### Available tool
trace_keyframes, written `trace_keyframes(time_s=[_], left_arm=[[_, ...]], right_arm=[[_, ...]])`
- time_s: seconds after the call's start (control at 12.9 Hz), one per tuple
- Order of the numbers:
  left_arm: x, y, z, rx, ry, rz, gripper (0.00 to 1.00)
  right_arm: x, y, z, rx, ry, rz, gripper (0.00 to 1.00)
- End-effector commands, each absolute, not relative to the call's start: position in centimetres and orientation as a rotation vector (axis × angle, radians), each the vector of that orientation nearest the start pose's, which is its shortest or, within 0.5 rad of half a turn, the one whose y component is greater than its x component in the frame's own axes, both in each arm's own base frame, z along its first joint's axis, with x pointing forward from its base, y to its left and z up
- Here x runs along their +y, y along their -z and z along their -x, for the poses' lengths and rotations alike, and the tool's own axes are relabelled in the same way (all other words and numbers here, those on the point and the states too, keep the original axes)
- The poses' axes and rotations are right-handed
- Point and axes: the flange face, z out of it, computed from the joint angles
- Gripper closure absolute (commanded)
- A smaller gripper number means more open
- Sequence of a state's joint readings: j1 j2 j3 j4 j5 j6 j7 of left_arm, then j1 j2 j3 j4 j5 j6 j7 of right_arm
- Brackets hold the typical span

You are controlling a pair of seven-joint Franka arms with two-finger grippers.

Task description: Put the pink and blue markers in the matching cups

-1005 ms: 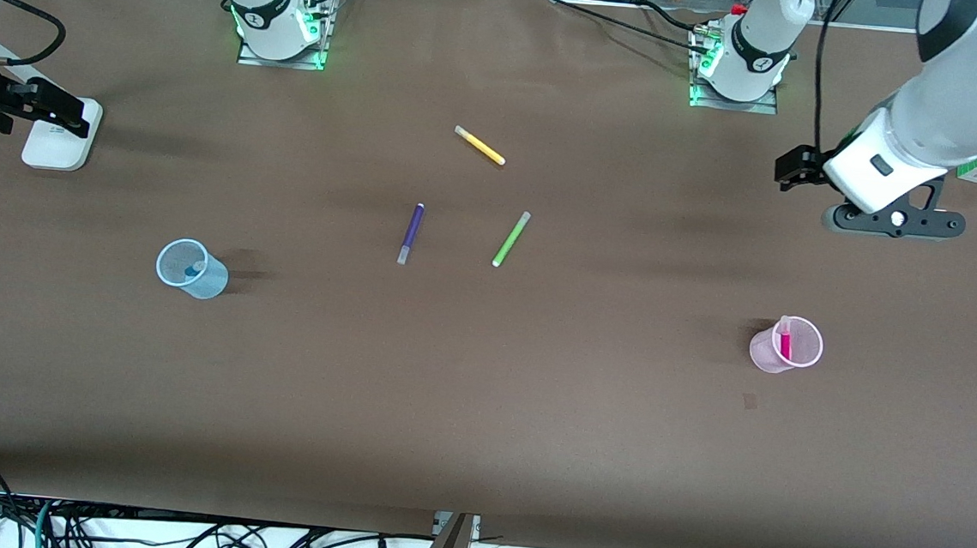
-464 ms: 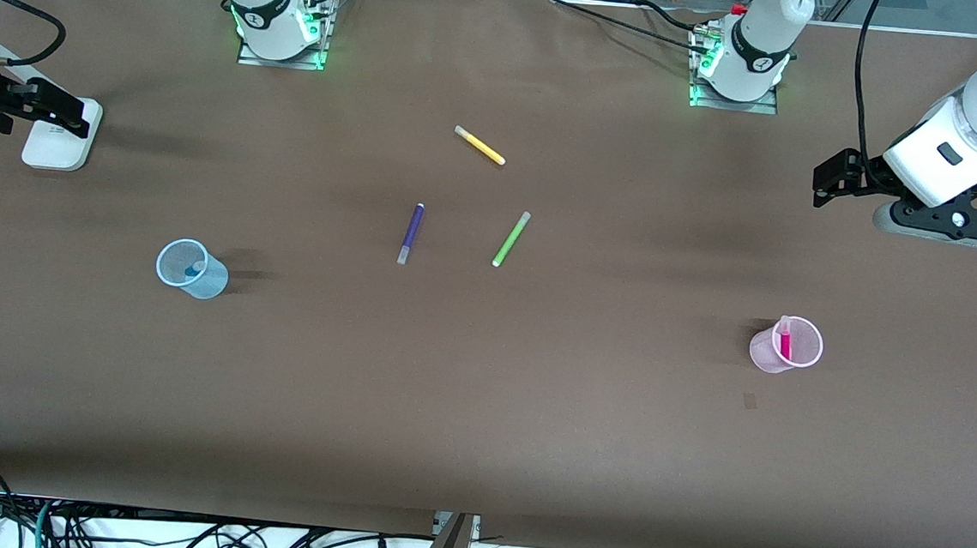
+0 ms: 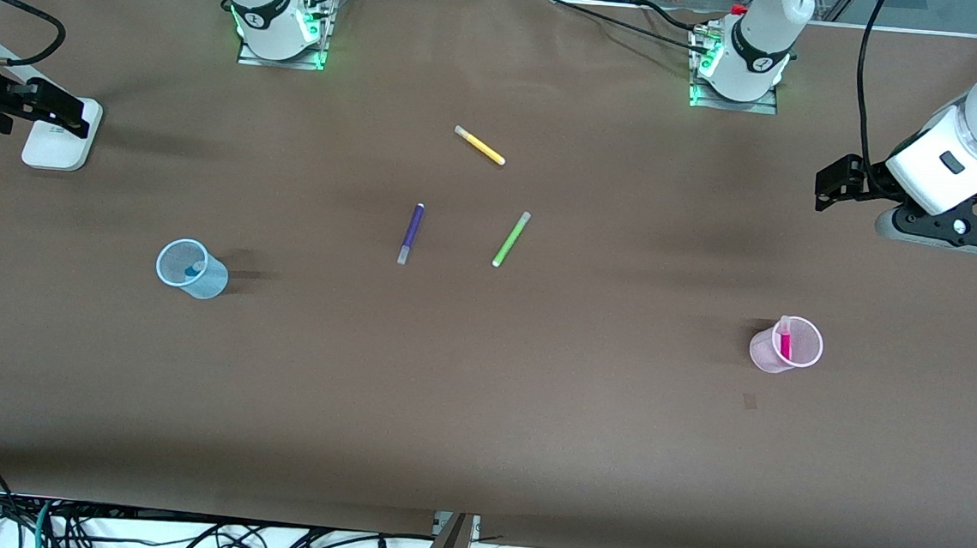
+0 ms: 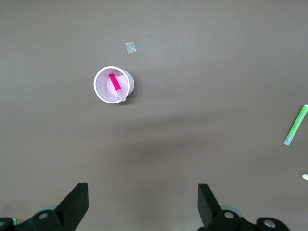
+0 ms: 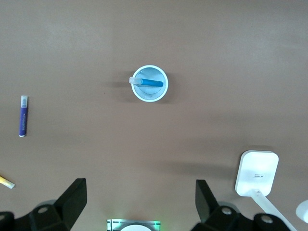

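Observation:
The pale pink cup (image 3: 786, 346) stands upright toward the left arm's end of the table, with the pink marker (image 3: 785, 339) standing in it. Both show in the left wrist view: cup (image 4: 102, 89), marker (image 4: 114, 83). The pale blue cup (image 3: 190, 269) stands toward the right arm's end with the blue marker (image 3: 195, 270) in it. Both show in the right wrist view: cup (image 5: 149, 94), marker (image 5: 150, 83). My left gripper (image 4: 143, 192) is open and empty, high over bare table at its own end (image 3: 939, 224). My right gripper (image 5: 139, 187) is open and empty, high over the table's edge at its own end (image 3: 11, 99).
A purple pen (image 3: 410, 232), a lime-green pen (image 3: 511, 239) and a yellow pen (image 3: 479, 145) lie loose at the table's middle. A white device (image 3: 60, 134) sits beside my right gripper. A small pale patch (image 3: 750, 401) lies on the table near the pink cup.
My left arm has drawn back toward its own end of the table and risen slightly. The cups, markers, loose pens and right arm have not moved.

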State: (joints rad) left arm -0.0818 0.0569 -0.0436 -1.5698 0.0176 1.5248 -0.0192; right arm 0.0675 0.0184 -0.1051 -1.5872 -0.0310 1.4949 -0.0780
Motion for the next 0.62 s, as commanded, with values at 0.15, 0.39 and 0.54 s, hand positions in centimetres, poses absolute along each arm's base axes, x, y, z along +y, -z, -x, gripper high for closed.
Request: trace_keyframes(time_s=[0.15, 0.39, 0.54], left_arm=[[-6.23, -58.98, -56.16, 0.180, -0.180, 3.128, 0.00], [-6.06, -58.71, -56.27, 0.175, -0.190, 3.128, 0.00], [-6.06, -58.62, -56.31, 0.175, -0.192, 3.128, 0.00]], right_arm=[[-2.55, -60.28, -55.16, -0.076, -0.172, 3.176, 0.00], [-2.59, -60.21, -55.22, -0.074, -0.173, 3.180, 0.00], [-2.59, -60.29, -55.17, -0.076, -0.171, 3.179, 0.00]])
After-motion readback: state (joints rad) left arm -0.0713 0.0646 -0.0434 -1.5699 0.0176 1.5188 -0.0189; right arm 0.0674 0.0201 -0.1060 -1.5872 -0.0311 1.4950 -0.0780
